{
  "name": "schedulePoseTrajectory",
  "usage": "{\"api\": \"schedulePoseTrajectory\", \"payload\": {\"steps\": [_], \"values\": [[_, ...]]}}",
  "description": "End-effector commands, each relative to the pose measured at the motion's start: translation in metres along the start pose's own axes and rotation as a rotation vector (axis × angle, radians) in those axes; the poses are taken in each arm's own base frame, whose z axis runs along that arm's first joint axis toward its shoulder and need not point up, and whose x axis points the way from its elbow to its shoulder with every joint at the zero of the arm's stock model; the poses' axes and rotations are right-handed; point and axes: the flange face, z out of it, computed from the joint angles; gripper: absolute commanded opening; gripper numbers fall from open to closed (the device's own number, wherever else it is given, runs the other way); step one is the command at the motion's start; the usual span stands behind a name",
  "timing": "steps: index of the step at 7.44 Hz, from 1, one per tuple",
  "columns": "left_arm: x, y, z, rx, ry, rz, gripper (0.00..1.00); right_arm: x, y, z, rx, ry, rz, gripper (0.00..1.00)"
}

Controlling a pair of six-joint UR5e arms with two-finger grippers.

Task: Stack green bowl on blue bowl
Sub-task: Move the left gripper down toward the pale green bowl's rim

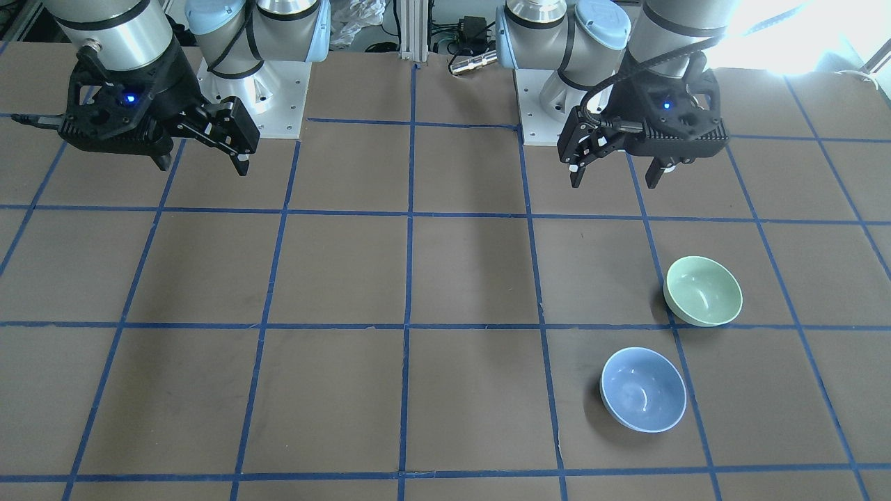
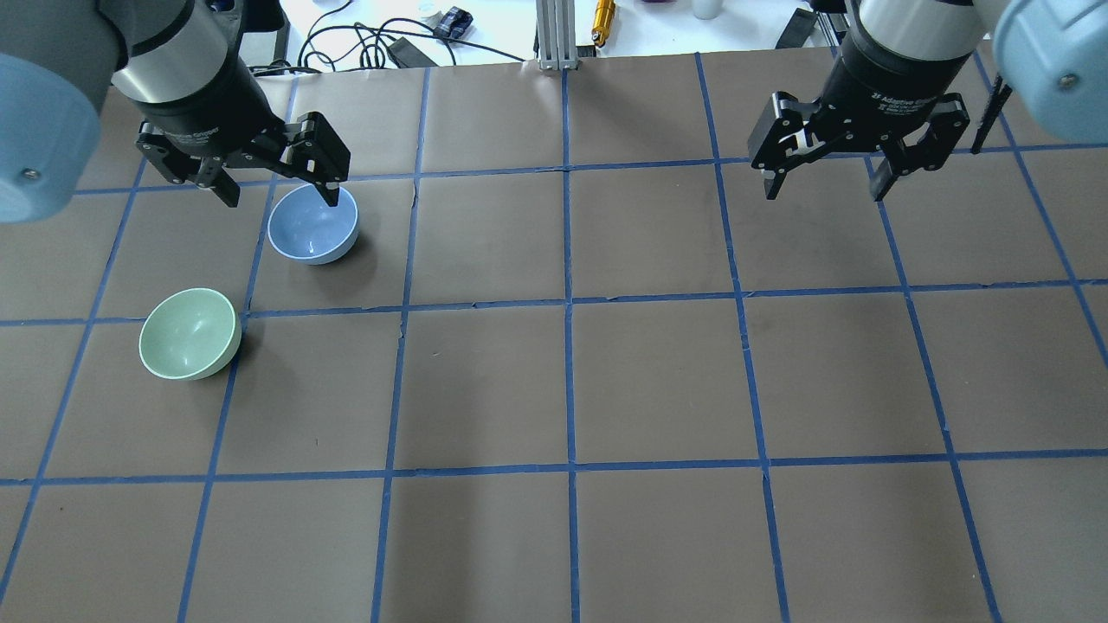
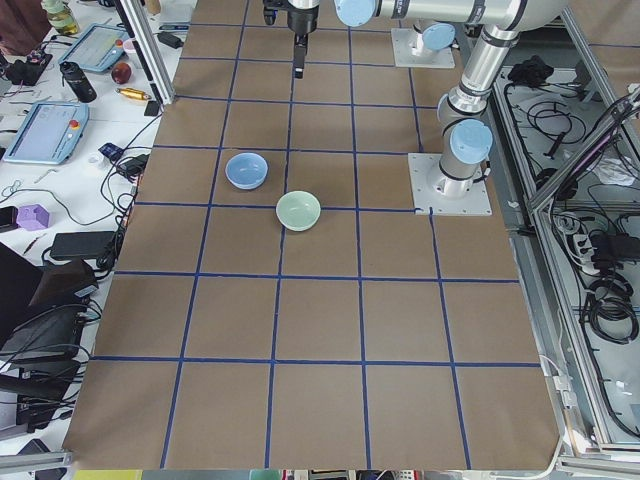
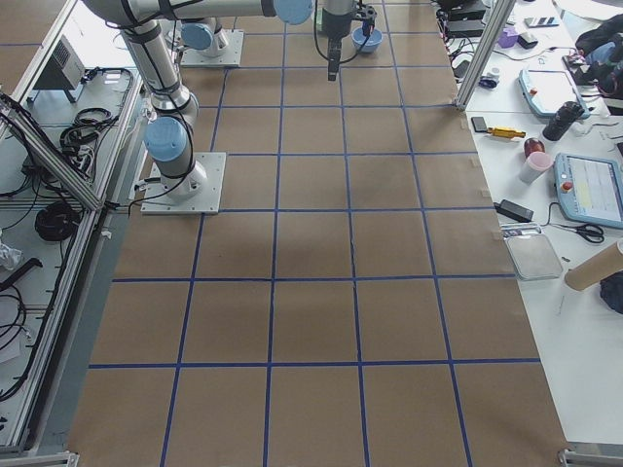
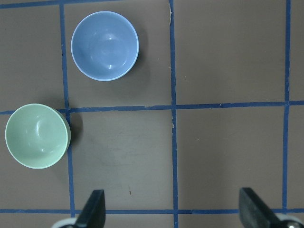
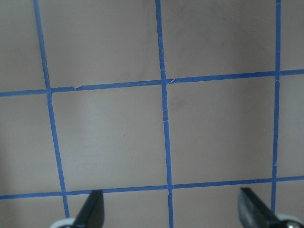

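The green bowl (image 1: 703, 291) stands upright and empty on the brown table on my left side. It also shows in the overhead view (image 2: 189, 333) and in the left wrist view (image 5: 37, 136). The blue bowl (image 1: 642, 390) stands upright and empty about a bowl's width from it, farther from my base (image 2: 312, 223) (image 5: 104, 45). The two bowls do not touch. My left gripper (image 2: 281, 195) is open and empty, held high above the table, on the base side of the bowls (image 1: 616, 170). My right gripper (image 2: 822, 190) is open and empty, high over bare table far from both bowls (image 1: 202, 163).
The table (image 2: 658, 381) is brown with a blue tape grid. The two arm bases (image 1: 254, 90) (image 1: 550, 104) are bolted along its near edge. Cables and a yellow tool (image 2: 603, 13) lie beyond the far edge. Benches with tablets (image 4: 589, 185) flank that side.
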Motion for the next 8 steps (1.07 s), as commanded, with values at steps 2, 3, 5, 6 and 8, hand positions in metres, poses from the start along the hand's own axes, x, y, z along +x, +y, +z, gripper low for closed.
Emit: {"api": "schedulePoseTrajectory", "payload": {"steps": [2, 3, 5, 6, 8], "values": [[-0.005, -0.003, -0.001, 0.008, 0.004, -0.012, 0.93, 0.000, 0.000, 0.000, 0.000, 0.000, 0.000, 1.00], [-0.006, -0.003, 0.001, 0.002, 0.004, -0.015, 0.94, 0.000, 0.000, 0.000, 0.000, 0.000, 0.000, 1.00], [-0.012, -0.005, 0.001, 0.002, 0.006, -0.015, 0.95, 0.000, 0.000, 0.000, 0.000, 0.000, 0.000, 1.00], [-0.045, -0.017, 0.001, 0.011, 0.001, -0.079, 0.96, 0.000, 0.000, 0.000, 0.000, 0.000, 0.000, 1.00], [-0.136, -0.024, 0.020, -0.026, 0.001, -0.130, 1.00, 0.000, 0.000, 0.000, 0.000, 0.000, 0.000, 1.00]]}}
